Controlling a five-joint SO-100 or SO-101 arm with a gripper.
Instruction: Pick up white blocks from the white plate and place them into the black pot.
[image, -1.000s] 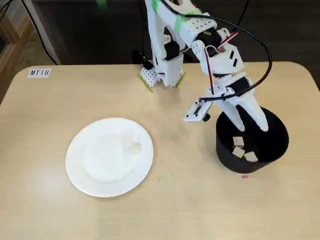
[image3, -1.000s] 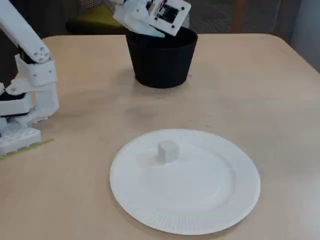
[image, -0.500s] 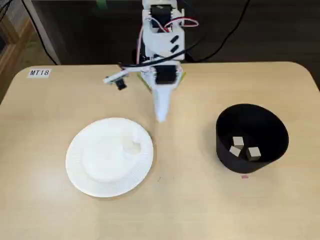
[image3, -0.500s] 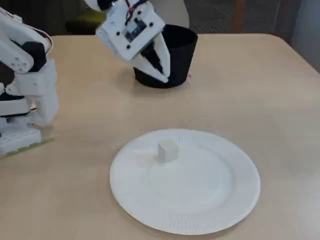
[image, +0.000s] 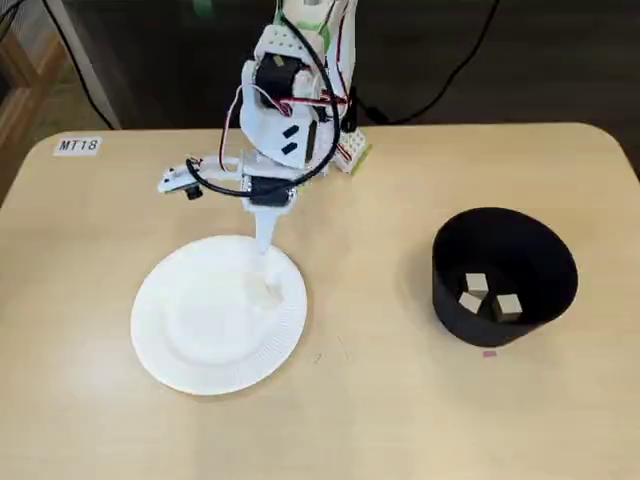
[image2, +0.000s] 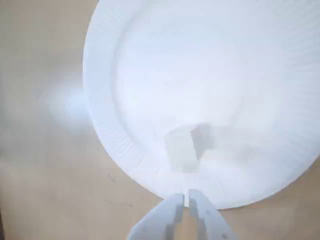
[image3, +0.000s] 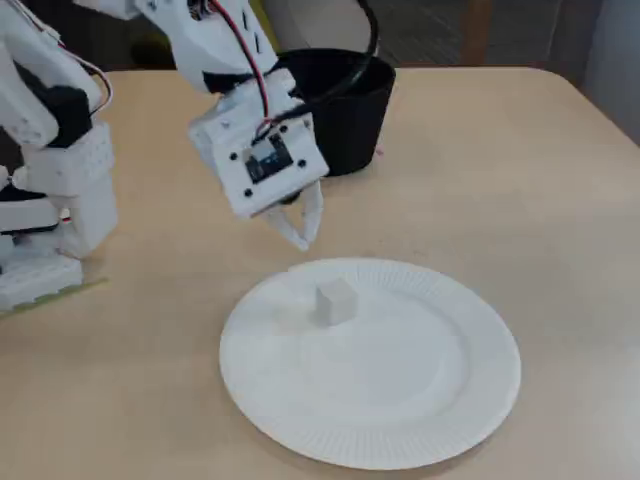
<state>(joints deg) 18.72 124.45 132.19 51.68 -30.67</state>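
Fixed view from above: I see the white two-finger gripper (image: 263, 243) over the far rim of the round white ribbed paper plate (image: 165, 345); 1 small cream cube (image: 266, 293) lies just nearer the camera.

Wrist view: jaws pressed together, cube (image2: 181, 148) just ahead.

Side fixed view: cube (image3: 336, 301) below the tips; I must spread them first.
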